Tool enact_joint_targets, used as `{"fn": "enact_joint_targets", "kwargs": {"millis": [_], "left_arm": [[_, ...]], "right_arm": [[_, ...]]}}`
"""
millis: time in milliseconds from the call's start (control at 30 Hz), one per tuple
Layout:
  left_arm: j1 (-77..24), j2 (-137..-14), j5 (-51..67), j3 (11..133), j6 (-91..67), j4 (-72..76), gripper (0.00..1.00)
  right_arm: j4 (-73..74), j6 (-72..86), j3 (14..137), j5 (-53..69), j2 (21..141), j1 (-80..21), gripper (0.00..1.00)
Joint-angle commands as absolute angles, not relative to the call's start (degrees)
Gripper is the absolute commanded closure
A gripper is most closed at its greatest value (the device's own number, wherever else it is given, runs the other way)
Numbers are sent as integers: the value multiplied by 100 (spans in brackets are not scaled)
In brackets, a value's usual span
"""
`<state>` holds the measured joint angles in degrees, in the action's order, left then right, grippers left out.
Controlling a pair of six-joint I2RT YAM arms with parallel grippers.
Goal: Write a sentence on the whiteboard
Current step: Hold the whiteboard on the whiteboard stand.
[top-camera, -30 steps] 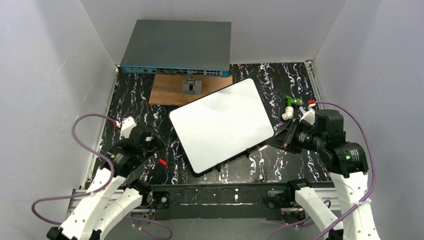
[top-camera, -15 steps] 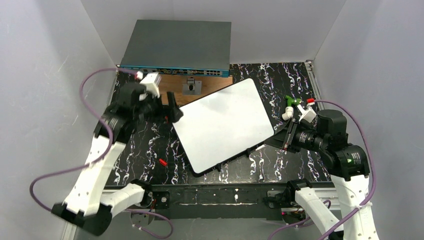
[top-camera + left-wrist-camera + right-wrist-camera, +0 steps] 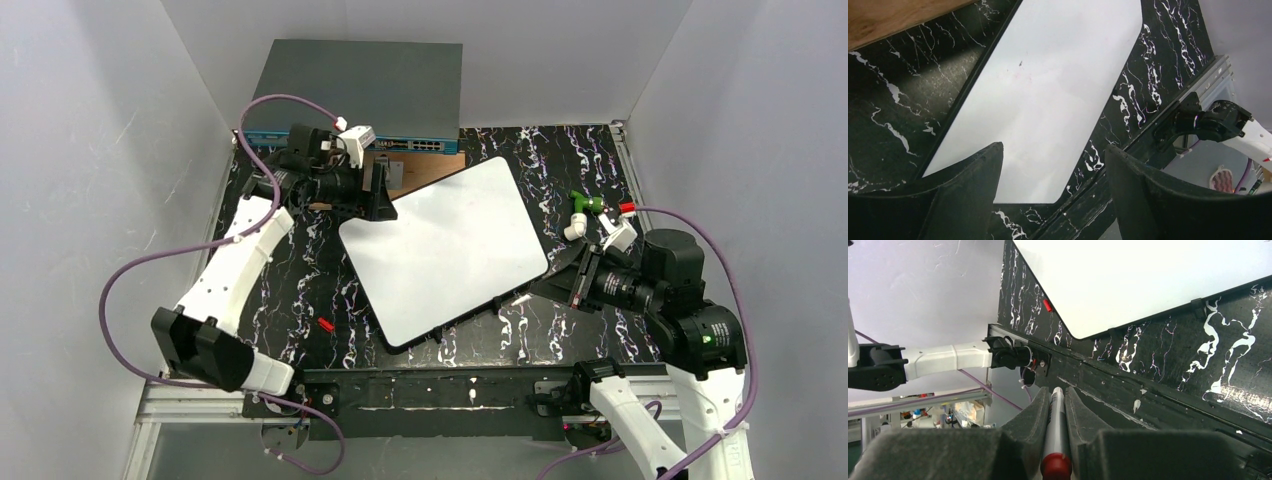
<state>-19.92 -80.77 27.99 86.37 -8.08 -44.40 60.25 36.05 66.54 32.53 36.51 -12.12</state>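
Observation:
The whiteboard (image 3: 445, 250) lies tilted on the black marbled table, blank apart from faint smudges. My left gripper (image 3: 381, 196) hangs over its far left corner. In the left wrist view this gripper (image 3: 1053, 147) is open, with nothing between its fingers (image 3: 973, 190), and the whiteboard (image 3: 1048, 90) stretches away below. My right gripper (image 3: 556, 284) sits at the board's near right edge. It is shut on a grey marker (image 3: 1055, 430) with a red end, which points along the table's front rail. The whiteboard (image 3: 1148, 280) fills the top of the right wrist view.
A grey network switch (image 3: 355, 95) stands at the back, with a brown wooden plate (image 3: 432, 170) in front of it, partly under the board. A small red cap (image 3: 325, 325) lies left of the board's near corner. A green and white piece (image 3: 583, 210) stands to the right.
My left arm has swung from the near left of the table up to the board's far left corner, and its jaws have narrowed a little. My right arm has drawn back slightly.

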Motion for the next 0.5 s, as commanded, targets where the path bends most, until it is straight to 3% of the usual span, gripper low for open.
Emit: {"fn": "enact_joint_targets", "kwargs": {"millis": [0, 67, 133, 167, 467], "left_arm": [[-1863, -8405, 3207, 8861, -832, -4151, 28], [-1774, -8536, 3106, 8945, -814, -4150, 28], [-1466, -8681, 3499, 8962, -1092, -4013, 2], [-1315, -8830, 4140, 8958, -1228, -3885, 2], [-1280, -9202, 4067, 8855, -254, -4183, 2]], "right_arm": [[6016, 3653, 6674, 3240, 3541, -1195, 99], [6063, 3667, 6685, 3189, 3498, -1194, 99], [6100, 3642, 6702, 3210, 3487, -1195, 99], [6105, 3627, 6670, 3274, 3510, -1195, 99], [6038, 3564, 6401, 3625, 3712, -1200, 99]]}}
